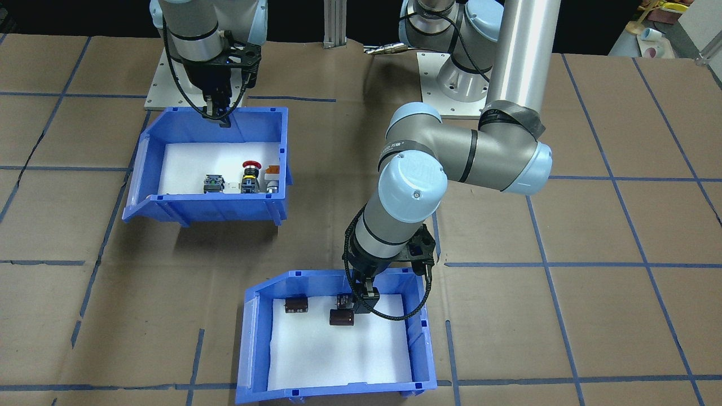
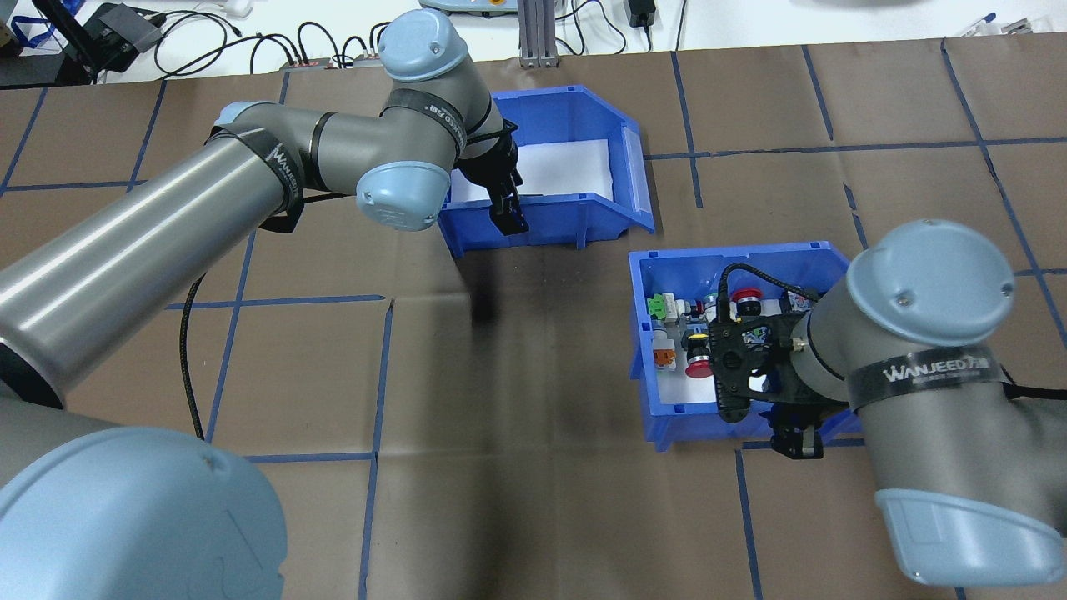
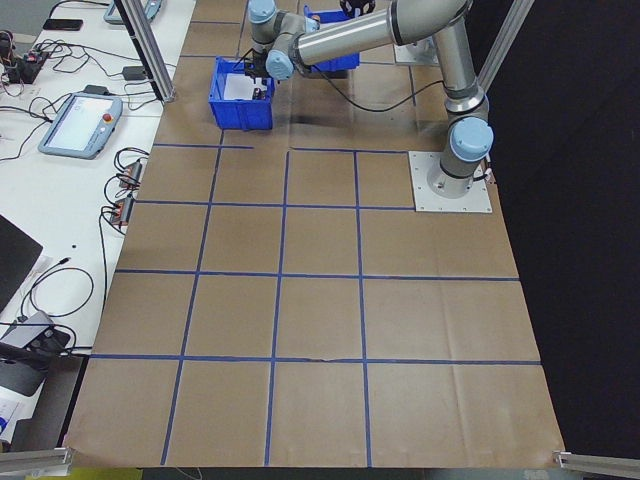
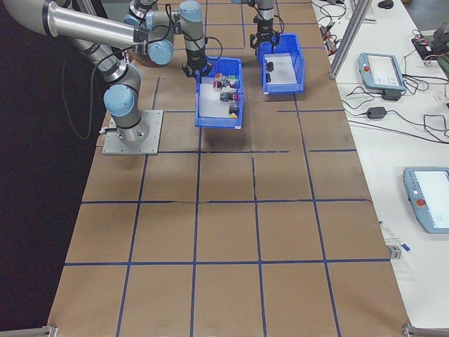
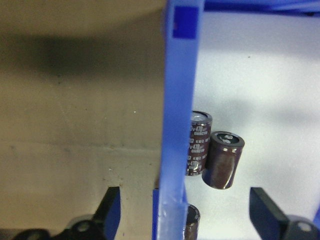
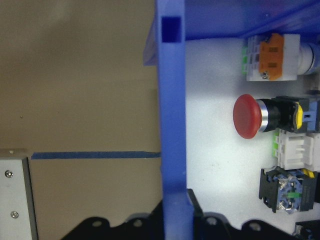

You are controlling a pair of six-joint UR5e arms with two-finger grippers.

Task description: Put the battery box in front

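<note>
The battery box point(image 1: 420, 332) is a blue bin with a white liner, and a few dark cylinders point(image 1: 342, 318) lie near its back wall. In the overhead view the battery box point(image 2: 567, 212) sits at the far middle of the table. My left gripper point(image 1: 364, 299) is open and straddles that back wall. In the left wrist view one finger is outside the wall point(image 5: 175, 125) and the other is inside, next to the cylinders point(image 5: 222, 160). My right gripper point(image 1: 219, 115) is shut on the rear wall of the other blue bin point(image 1: 225, 207), which holds coloured push-buttons point(image 6: 250, 116).
The button bin point(image 2: 642, 333) stands nearer the robot than the battery box, off to the right. Brown paper with blue tape lines covers the table. The arms' base plates point(image 1: 451, 101) and an aluminium post point(image 1: 336, 22) are at the robot's side. Cables and teach pendants point(image 4: 382, 70) lie on the operators' bench.
</note>
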